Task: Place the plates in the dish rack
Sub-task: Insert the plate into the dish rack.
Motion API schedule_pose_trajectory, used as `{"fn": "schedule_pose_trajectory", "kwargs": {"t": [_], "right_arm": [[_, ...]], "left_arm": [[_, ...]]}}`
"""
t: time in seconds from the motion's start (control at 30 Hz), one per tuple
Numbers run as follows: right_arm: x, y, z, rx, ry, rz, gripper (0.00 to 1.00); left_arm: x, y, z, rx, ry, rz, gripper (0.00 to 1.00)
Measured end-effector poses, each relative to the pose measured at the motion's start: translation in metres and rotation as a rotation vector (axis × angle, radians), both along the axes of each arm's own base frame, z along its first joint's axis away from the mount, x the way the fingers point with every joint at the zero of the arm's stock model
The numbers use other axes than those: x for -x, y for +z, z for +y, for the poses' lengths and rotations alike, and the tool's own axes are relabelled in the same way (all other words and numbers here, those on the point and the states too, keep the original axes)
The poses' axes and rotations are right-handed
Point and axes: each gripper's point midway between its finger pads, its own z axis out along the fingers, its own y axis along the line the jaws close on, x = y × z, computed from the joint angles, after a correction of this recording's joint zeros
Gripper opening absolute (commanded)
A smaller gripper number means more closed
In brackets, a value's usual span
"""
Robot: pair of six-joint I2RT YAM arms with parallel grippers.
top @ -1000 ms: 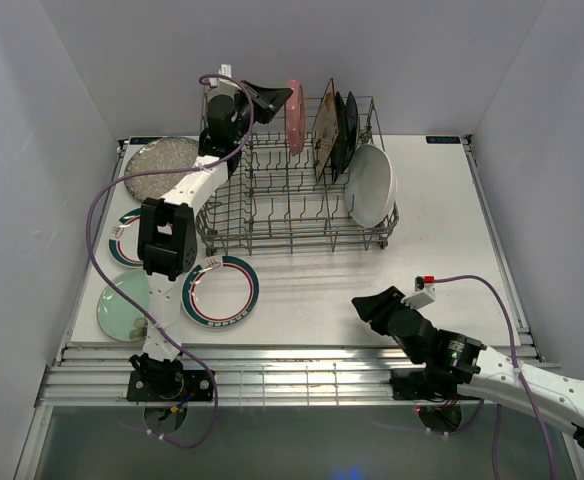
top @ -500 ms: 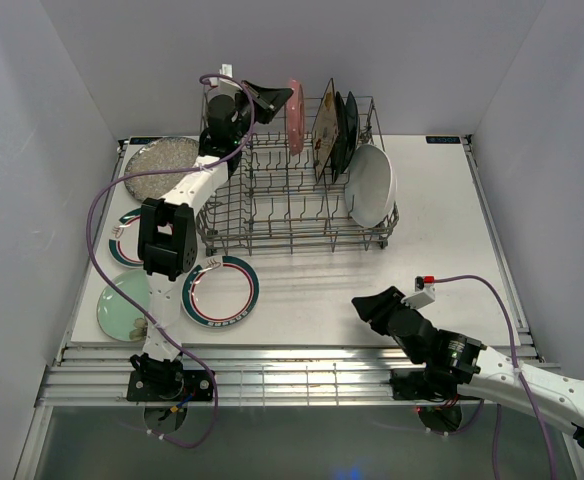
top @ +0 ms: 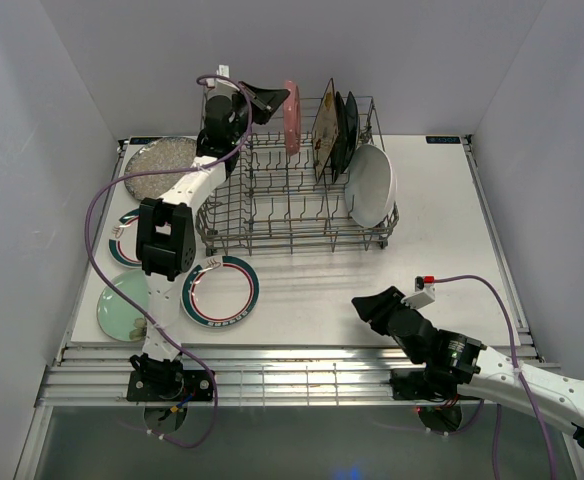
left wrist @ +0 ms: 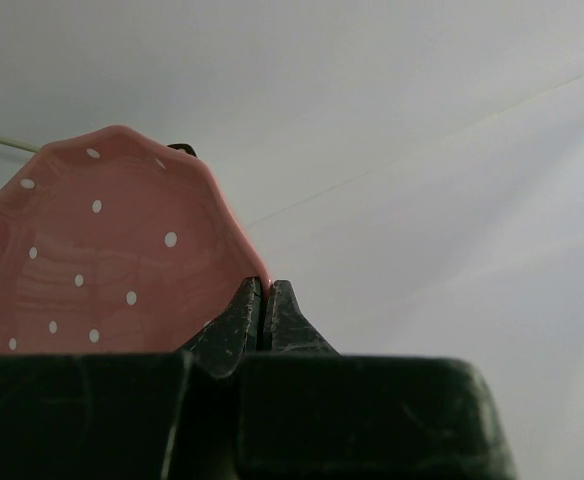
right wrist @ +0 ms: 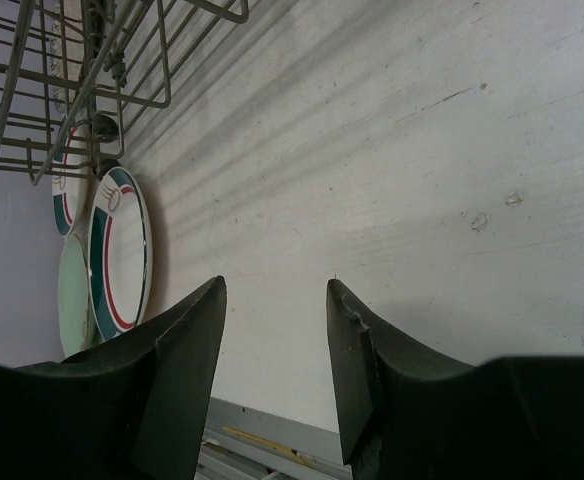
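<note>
My left gripper (top: 277,101) is shut on the rim of the pink scalloped plate (top: 292,118), which it holds upright over the back of the grey wire dish rack (top: 272,240). The left wrist view shows the white-dotted pink plate (left wrist: 102,260) pinched at the gripper (left wrist: 263,290). A cream floral square plate (top: 324,130), a black plate (top: 348,125) and a white oval plate (top: 372,185) stand in the rack. My right gripper (top: 367,305) rests low near the table's front, open and holding nothing (right wrist: 275,290).
Left of the rack and in front of its left end lie a speckled silver plate (top: 157,165), a teal-rimmed plate (top: 222,290), a second one (top: 124,245) partly under the left arm, and a pale green plate (top: 122,305). White walls close in the table.
The left gripper and the pink plate have shifted slightly left above the rack's back. The right arm has not moved.
</note>
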Motion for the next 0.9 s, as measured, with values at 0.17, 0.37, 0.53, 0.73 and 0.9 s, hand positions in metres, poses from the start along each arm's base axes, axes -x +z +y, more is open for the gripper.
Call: {"fn": "schedule_pose_trajectory", "kwargs": {"t": [0.17, 0.37, 0.53, 0.73, 0.9], "right_arm": [[0.0, 0.0, 0.0, -0.001, 0.003, 0.001, 0.51], [0.001, -0.002, 0.0, -0.001, 0.002, 0.004, 0.51], [0.002, -0.006, -0.001, -0.001, 0.003, 0.008, 0.51], [0.002, -0.005, -0.001, -0.009, 0.003, 0.006, 0.51], [0.002, -0.004, -0.001, -0.014, 0.002, 0.004, 0.51]], "left_arm": [[-0.002, -0.009, 0.006, -0.002, 0.009, 0.023, 0.0], [-0.002, -0.014, 0.006, -0.002, 0.006, 0.037, 0.0], [-0.001, -0.014, 0.007, -0.002, 0.004, 0.033, 0.0], [-0.001, -0.013, 0.008, -0.004, 0.004, 0.023, 0.0], [-0.003, -0.016, 0.008, -0.007, 0.005, 0.015, 0.0]]}}
